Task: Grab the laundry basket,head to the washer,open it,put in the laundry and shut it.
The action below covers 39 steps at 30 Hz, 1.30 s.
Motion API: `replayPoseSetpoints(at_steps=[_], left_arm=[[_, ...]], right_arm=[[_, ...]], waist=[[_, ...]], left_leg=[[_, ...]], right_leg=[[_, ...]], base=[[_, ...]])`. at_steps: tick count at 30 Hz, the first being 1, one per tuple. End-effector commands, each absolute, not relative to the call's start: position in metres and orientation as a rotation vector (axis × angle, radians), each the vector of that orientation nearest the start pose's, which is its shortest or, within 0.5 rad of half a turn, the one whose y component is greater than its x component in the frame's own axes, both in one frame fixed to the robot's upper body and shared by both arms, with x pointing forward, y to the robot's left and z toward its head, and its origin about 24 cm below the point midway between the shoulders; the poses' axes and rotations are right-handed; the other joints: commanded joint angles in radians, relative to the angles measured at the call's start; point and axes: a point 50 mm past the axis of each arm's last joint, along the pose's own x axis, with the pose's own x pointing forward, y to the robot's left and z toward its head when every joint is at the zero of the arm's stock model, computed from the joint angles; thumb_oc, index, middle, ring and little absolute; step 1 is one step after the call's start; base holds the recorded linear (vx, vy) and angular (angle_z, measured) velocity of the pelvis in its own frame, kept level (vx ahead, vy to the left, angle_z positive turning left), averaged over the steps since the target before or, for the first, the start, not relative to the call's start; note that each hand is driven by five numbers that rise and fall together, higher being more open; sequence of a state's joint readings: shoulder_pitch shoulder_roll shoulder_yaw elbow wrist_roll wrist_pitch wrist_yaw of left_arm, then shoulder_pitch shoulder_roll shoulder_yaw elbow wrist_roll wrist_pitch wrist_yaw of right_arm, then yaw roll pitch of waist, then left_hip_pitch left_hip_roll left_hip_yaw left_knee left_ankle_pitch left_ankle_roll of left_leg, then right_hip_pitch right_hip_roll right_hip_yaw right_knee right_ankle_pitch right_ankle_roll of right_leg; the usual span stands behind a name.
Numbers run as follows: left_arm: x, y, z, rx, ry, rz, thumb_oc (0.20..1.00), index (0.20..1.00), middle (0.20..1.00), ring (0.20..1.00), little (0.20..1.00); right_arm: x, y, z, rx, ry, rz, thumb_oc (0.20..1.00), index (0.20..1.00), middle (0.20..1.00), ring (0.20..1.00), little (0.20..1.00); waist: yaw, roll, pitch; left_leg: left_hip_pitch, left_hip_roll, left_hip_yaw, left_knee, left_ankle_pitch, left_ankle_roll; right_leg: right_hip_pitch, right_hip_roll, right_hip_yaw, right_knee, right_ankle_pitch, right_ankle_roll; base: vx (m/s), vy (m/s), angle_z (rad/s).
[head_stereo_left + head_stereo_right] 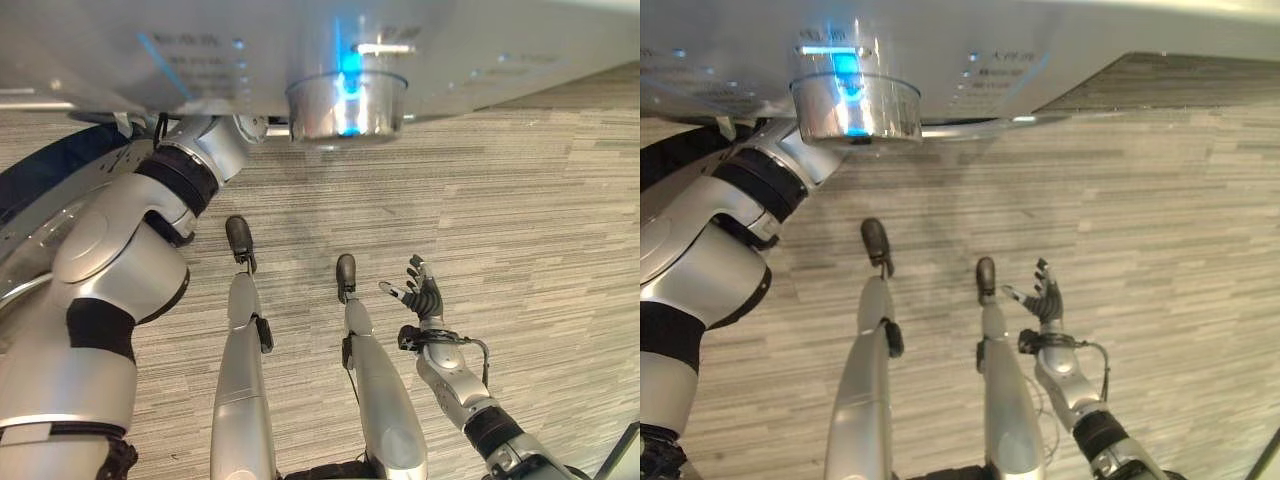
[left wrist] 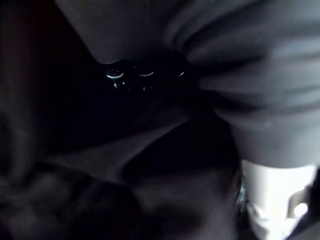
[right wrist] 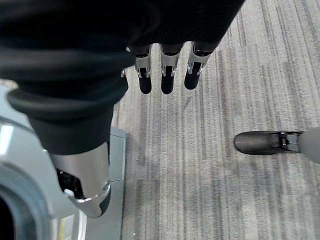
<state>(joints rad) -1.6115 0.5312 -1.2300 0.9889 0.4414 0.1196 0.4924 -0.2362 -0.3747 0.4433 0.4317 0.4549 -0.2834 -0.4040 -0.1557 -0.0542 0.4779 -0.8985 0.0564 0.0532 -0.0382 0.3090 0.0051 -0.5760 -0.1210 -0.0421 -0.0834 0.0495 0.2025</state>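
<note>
Reaching into the washer (image 1: 330,50), the left arm is seen extended under the control panel, its hand buried in the dark drum where folds of dark laundry (image 2: 100,200) are dimly made out in the left wrist view. Whether the fingers of that hand are spread or closed on cloth cannot be told; they are lost in the gloom. The door (image 1: 30,240) has evidently been opened already, its rounded rim showing beside the left arm, so the loading step is judged to be under way or close to finished. The shutting of the door is judged still to be done. The right hand (image 1: 422,292) is held low and well apart from the machine, over the grey striped floor (image 1: 540,210), palm turned inward, fingers straight and loosely fanned, nothing held in it. The straight fingertips (image 3: 167,82) of that hand are confirmed in the right wrist view, pointing down at the floor, with the washer's lower front (image 3: 117,165) just beside.
</note>
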Motion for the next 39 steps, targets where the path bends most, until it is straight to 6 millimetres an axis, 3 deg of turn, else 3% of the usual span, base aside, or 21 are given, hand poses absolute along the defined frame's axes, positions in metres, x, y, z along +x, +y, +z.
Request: replayPoseSetpoints(at_steps=[1, 2, 7, 8, 12, 13, 14, 15, 16, 17, 18, 20, 21, 22, 25, 30, 31, 32, 33, 34, 39], left_arm=[[0.398, 0.099, 0.384, 2.181, -0.877, 0.561, 1.000, 1.000, 1.000, 1.000, 1.000], [0.397, 0.098, 0.384, 2.287, -0.891, 0.550, 1.000, 1.000, 1.000, 1.000, 1.000], [0.395, 0.101, 0.381, 2.289, -0.890, 0.538, 1.000, 1.000, 1.000, 1.000, 1.000], [0.392, 0.103, 0.379, 2.145, -0.883, 0.518, 1.000, 1.000, 1.000, 1.000, 1.000], [0.378, 0.102, 0.387, 1.906, -0.970, 0.505, 1.000, 1.000, 1.000, 1.000, 1.000], [0.372, 0.111, 0.384, 1.744, -1.008, 0.493, 1.000, 1.000, 1.000, 1.000, 1.000], [0.372, 0.112, 0.383, 1.742, -1.006, 0.493, 1.000, 1.000, 1.000, 1.000, 1.000], [0.370, 0.124, 0.367, 1.592, -1.003, 0.460, 1.000, 1.000, 1.000, 1.000, 1.000], [0.370, 0.133, 0.356, 1.544, -0.982, 0.452, 1.000, 1.000, 1.000, 1.000, 1.000], [0.368, 0.148, 0.334, 1.462, -0.948, 0.432, 1.000, 1.000, 1.000, 1.000, 1.000], [0.368, 0.149, 0.333, 1.460, -0.945, 0.433, 1.000, 1.000, 1.000, 1.000, 1.000], [0.366, 0.166, 0.301, 1.394, -0.866, 0.405, 1.000, 1.000, 1.000, 1.000, 1.000], [0.364, 0.174, 0.284, 1.340, -0.826, 0.381, 1.000, 1.000, 1.000, 1.000, 1.000], [0.360, 0.183, 0.265, 1.303, -0.780, 0.360, 1.000, 1.000, 1.000, 1.000, 1.000], [0.345, 0.196, 0.201, 1.165, -0.616, 0.252, 1.000, 1.000, 1.000, 1.000, 1.000], [0.301, 0.204, 0.098, 0.822, -0.274, 0.070, 1.000, 1.000, 1.000, 1.000, 1.000], [0.285, 0.208, 0.068, 0.725, -0.146, 0.038, 1.000, 1.000, 1.000, 1.000, 1.000], [0.284, 0.209, 0.068, 0.724, -0.144, 0.038, 1.000, 1.000, 1.000, 1.000, 1.000], [0.269, 0.213, 0.042, 0.641, -0.028, 0.010, 1.000, 1.000, 1.000, 1.000, 1.000], [0.262, 0.212, 0.029, 0.610, 0.029, -0.008, 1.000, 1.000, 1.000, 1.000, 1.000], [0.242, 0.212, 0.001, 0.537, 0.164, -0.049, 1.000, 1.000, 1.000, 1.000, 1.000]], right_arm=[[0.271, -0.196, 0.014, -0.066, 0.020, -0.181, 1.000, 1.000, 1.000, 1.000, 1.000], [0.267, -0.202, 0.012, -0.079, 0.031, -0.193, 1.000, 1.000, 1.000, 1.000, 1.000], [0.258, -0.210, 0.005, -0.102, 0.065, -0.206, 1.000, 1.000, 1.000, 1.000, 1.000], [0.256, -0.209, 0.001, -0.102, 0.087, -0.214, 1.000, 1.000, 1.000, 1.000, 1.000], [0.252, -0.209, -0.006, -0.102, 0.124, -0.225, 1.000, 1.000, 1.000, 1.000, 1.000], [0.250, -0.206, -0.010, -0.092, 0.143, -0.219, 1.000, 1.000, 1.000, 1.000, 1.000], [0.249, -0.206, -0.011, -0.094, 0.145, -0.219, 1.000, 1.000, 1.000, 1.000, 1.000], [0.247, -0.202, -0.015, -0.090, 0.165, -0.207, 1.000, 1.000, 1.000, 1.000, 1.000], [0.245, -0.200, -0.018, -0.091, 0.177, -0.202, 1.000, 1.000, 1.000, 1.000, 1.000], [0.244, -0.198, -0.020, -0.071, 0.186, -0.207, 1.000, 1.000, 1.000, 1.000, 1.000], [0.243, -0.198, -0.021, -0.074, 0.188, -0.205, 1.000, 1.000, 1.000, 1.000, 1.000], [0.240, -0.197, -0.026, -0.065, 0.212, -0.216, 1.000, 1.000, 1.000, 1.000, 1.000], [0.239, -0.197, -0.028, -0.055, 0.221, -0.227, 1.000, 1.000, 1.000, 1.000, 1.000], [0.236, -0.199, -0.031, -0.060, 0.241, -0.238, 1.000, 1.000, 1.000, 1.000, 1.000], [0.232, -0.202, -0.039, -0.064, 0.287, -0.265, 1.000, 1.000, 1.000, 1.000, 1.000], [0.219, -0.217, -0.053, -0.059, 0.382, -0.313, 1.000, 1.000, 1.000, 1.000, 1.000], [0.212, -0.227, -0.059, -0.040, 0.421, -0.353, 1.000, 1.000, 1.000, 1.000, 1.000], [0.211, -0.227, -0.060, -0.040, 0.422, -0.352, 1.000, 1.000, 1.000, 1.000, 1.000], [0.204, -0.238, -0.064, -0.030, 0.452, -0.396, 1.000, 1.000, 1.000, 1.000, 1.000], [0.200, -0.244, -0.067, -0.022, 0.464, -0.419, 1.000, 1.000, 1.000, 1.000, 1.000], [0.188, -0.268, -0.066, -0.041, 0.480, -0.509, 1.000, 1.000, 1.000, 1.000, 1.000]], waist=[[-0.035, -0.019, -0.062], [-0.035, -0.017, -0.059], [-0.033, -0.012, -0.054], [-0.023, -0.011, -0.050], [-0.012, -0.002, -0.050], [0.003, 0.003, -0.040], [-0.001, 0.005, -0.048], [0.013, 0.005, -0.041], [0.015, 0.009, -0.051], [0.032, 0.009, -0.046], [0.027, 0.010, -0.054], [0.038, 0.011, -0.057], [0.051, 0.011, -0.055], [0.054, 0.013, -0.066], [0.081, 0.018, -0.076], [0.108, 0.025, -0.105], [0.112, 0.031, -0.129], [0.111, 0.031, -0.128], [0.113, 0.035, -0.157], [0.112, 0.035, -0.172], [0.109, 0.028, -0.228]], left_leg=[[0.035, 0.042, 0.019, 0.097, -0.252, -0.066], [0.037, 0.045, 0.017, 0.096, -0.250, -0.066], [0.044, 0.050, 0.013, 0.097, -0.246, -0.068], [0.048, 0.051, 0.012, 0.092, -0.241, -0.069], [0.063, 0.048, 0.011, 0.081, -0.235, -0.070], [0.063, 0.049, 0.023, 0.085, -0.203, -0.066], [0.075, 0.047, 0.011, 0.077, -0.227, -0.073], [0.080, 0.050, 0.024, 0.084, -0.201, -0.069], [0.104, 0.049, 0.015, 0.076, -0.225, -0.079], [0.113, 0.054, 0.026, 0.084, -0.200, -0.074], [0.126, 0.051, 0.015, 0.077, -0.224, -0.082], [0.151, 0.054, 0.015, 0.079, -0.225, -0.084], [0.156, 0.056, 0.024, 0.086, -0.200, -0.077], [0.192, 0.054, 0.014, 0.077, -0.225, -0.086], [0.239, 0.060, 0.027, 0.080, -0.199, -0.080], [0.390, 0.065, 0.029, 0.055, -0.196, -0.078], [0.432, 0.067, 0.026, 0.048, -0.194, -0.078], [0.435, 0.066, 0.025, 0.047, -0.193, -0.078], [0.475, 0.070, 0.017, 0.046, -0.195, -0.077], [0.495, 0.072, 0.017, 0.046, -0.200, -0.076], [0.541, 0.070, -0.002, 0.092, -0.245, -0.066]], right_leg=[[0.066, 0.026, -0.001, 0.024, -0.079, -0.057], [0.062, 0.029, -0.001, 0.030, -0.083, -0.057], [0.055, 0.036, -0.006, 0.047, -0.092, -0.061], [0.056, 0.035, -0.010, 0.046, -0.095, -0.061], [0.067, 0.035, -0.018, 0.046, -0.098, -0.063], [0.068, 0.036, -0.032, 0.052, -0.086, -0.068], [0.077, 0.036, -0.025, 0.050, -0.100, -0.067], [0.084, 0.036, -0.039, 0.056, -0.091, -0.074], [0.103, 0.035, -0.035, 0.055, -0.107, -0.076], [0.117, 0.035, -0.051, 0.060, -0.099, -0.083], [0.127, 0.035, -0.044, 0.057, -0.112, -0.081], [0.152, 0.035, -0.051, 0.061, -0.117, -0.086], [0.157, 0.036, -0.062, 0.067, -0.107, -0.090], [0.185, 0.036, -0.058, 0.068, -0.127, -0.091], [0.226, 0.042, -0.078, 0.082, -0.128, -0.104], [0.335, 0.048, -0.098, 0.105, -0.156, -0.122], [0.368, 0.046, -0.108, 0.106, -0.164, -0.124], [0.371, 0.046, -0.108, 0.106, -0.164, -0.124], [0.412, 0.044, -0.122, 0.100, -0.169, -0.125], [0.432, 0.042, -0.127, 0.097, -0.170, -0.125], [0.503, 0.030, -0.132, 0.085, -0.171, -0.119]], base=[[-0.04, 0.003, 0.02], [0.00, 0.000, 0.00], [-0.02, 0.007, 0.03], [-0.03, -0.001, 0.05], [-0.04, -0.004, 0.03], [-0.03, -0.024, 0.00], [-0.11, -0.024, -0.01], [0.04, -0.044, -0.05], [-0.12, -0.040, -0.04], [0.05, -0.050, -0.05], [-0.03, -0.038, -0.02], [-0.02, -0.036, -0.01], [-0.01, -0.048, -0.01], [-0.08, -0.029, 0.01], [-0.02, -0.013, 0.01], [0.06, -0.001, 0.13], [0.08, 0.016, 0.14], [0.12, 0.031, 0.23], [0.08, 0.034, 0.21], [0.08, 0.034, 0.24], [0.08, 0.060, 0.18]])
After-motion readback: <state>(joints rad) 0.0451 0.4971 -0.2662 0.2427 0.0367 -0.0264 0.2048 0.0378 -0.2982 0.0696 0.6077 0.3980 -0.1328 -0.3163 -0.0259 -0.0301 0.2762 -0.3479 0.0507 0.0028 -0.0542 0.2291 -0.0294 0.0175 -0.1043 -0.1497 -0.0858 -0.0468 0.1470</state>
